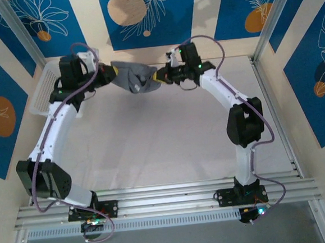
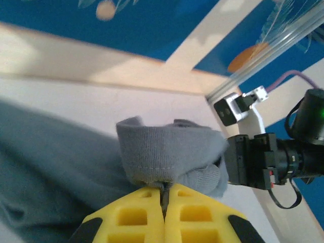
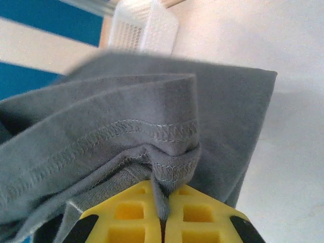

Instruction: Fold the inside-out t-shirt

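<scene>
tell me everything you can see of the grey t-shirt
The t-shirt is slate-grey, soft knit cotton by the look, with stitched hems and seams showing. It is bunched and creased, not yet folded, and held up near the far edge of the table. The left gripper is shut on a hemmed edge at one end, the right gripper on a folded hem at the other.

I see the slate-grey t-shirt (image 1: pixel 136 77) bunched up, stitched seams showing, strung between left hand (image 1: pixel 115 73) and right hand (image 1: pixel 158 77).
</scene>
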Motion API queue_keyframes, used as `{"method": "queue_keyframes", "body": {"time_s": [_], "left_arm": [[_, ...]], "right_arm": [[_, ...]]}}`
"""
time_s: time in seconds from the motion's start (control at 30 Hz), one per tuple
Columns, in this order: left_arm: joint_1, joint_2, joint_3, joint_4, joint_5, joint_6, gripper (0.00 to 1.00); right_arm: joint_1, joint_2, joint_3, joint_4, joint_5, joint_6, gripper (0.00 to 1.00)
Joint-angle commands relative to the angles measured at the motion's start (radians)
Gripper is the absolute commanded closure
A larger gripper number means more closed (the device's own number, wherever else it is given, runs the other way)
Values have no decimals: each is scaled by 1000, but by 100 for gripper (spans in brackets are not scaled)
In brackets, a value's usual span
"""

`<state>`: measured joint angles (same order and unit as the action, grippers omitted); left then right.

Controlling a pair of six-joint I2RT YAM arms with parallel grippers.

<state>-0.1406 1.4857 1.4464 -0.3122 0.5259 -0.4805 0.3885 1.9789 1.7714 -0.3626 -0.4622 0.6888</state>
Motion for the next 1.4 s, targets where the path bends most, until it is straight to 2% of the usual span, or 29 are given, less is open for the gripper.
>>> {"method": "queue_keyframes", "body": {"time_s": [0.0,0.13,0.3,0.47,0.57,0.67,0.8,0.9,1.0,1.23,1.37], "left_arm": [[-1,0,-208,-51,24,28,100],[-1,-72,-430,-202,-49,40,100],[-2,-181,-702,-162,32,-3,100],[-2,-262,-740,-152,27,13,100],[-2,-268,-708,-123,17,30,100],[-2,-260,-673,-79,-55,61,100],[0,-181,-554,-80,-193,121,100],[-1,-97,-455,-76,-274,142,100],[1,-18,-395,-80,-341,158,100],[3,170,-319,-36,-255,172,100],[3,250,-284,-10,-230,132,93]], "right_arm": [[33,-85,-286,244,54,10,100],[59,-140,-590,288,62,24,100],[100,-243,-770,243,76,21,100],[116,-369,-842,234,139,14,100],[117,-406,-816,228,154,22,100],[117,-390,-757,247,188,22,99],[109,-290,-630,224,247,-12,99],[95,-194,-528,157,336,-18,99],[81,-96,-414,86,315,-20,98],[75,20,-340,64,297,-48,95],[70,52,-341,61,298,-38,87]]}}
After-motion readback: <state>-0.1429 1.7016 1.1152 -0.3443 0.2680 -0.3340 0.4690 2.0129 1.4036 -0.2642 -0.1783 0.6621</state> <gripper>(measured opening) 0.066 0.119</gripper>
